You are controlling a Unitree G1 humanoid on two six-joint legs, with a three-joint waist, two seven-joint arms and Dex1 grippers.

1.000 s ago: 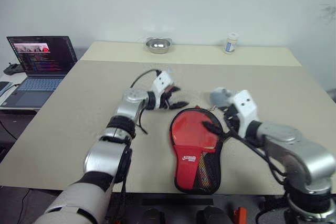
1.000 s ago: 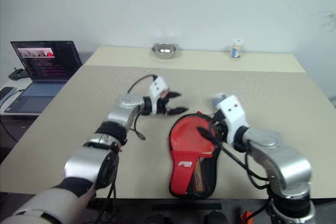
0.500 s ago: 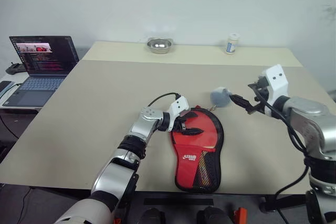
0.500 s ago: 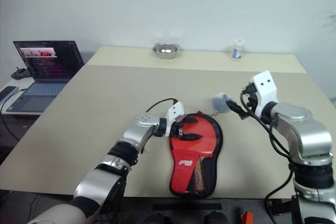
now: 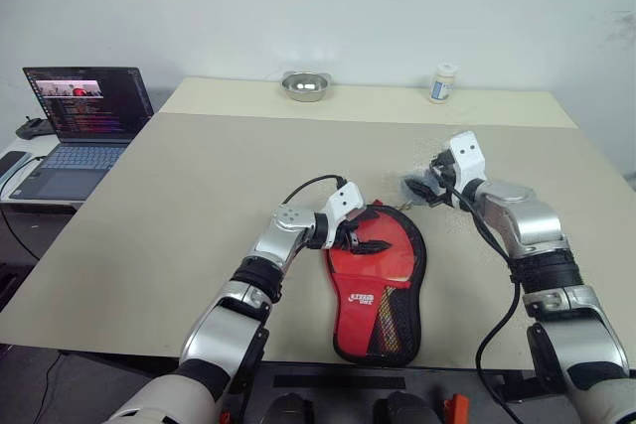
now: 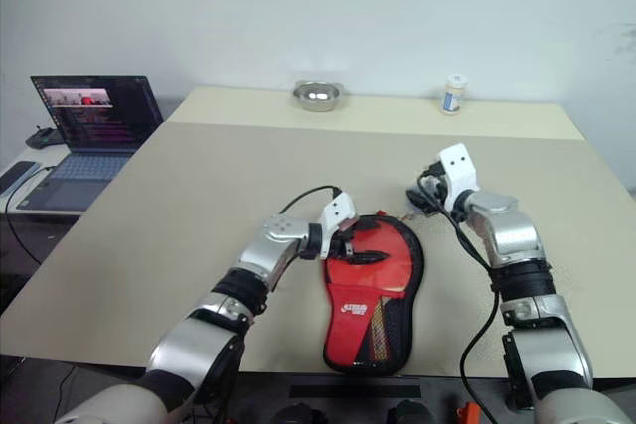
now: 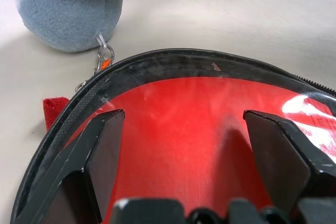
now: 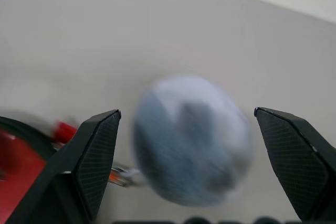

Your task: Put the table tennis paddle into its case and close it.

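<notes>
The case [image 5: 377,337] lies closed on the table near the front edge, its black zipper rim [image 7: 157,61] curving around the table tennis paddle [image 7: 199,124], whose red blade shows inside. Black mesh and a white logo cover the case's near part. My left gripper [image 5: 360,236] is open at the case's upper left rim, its fingers [image 7: 105,145] spread low over the red blade. A grey plush ball [image 8: 191,140] hangs from the zipper by a small chain just beyond the case's far end. My right gripper [image 5: 425,190] stands open, with the ball between its fingers.
An open laptop [image 5: 84,116] sits on a side table at the far left. A steel bowl [image 5: 305,84] and a small white bottle [image 5: 442,82] stand at the back of the table [image 5: 199,176]. Its front edge runs just below the case.
My right gripper swung out from over the case to the right, then came in and down onto the grey ball. My left gripper dropped onto the case's rim and has stayed there.
</notes>
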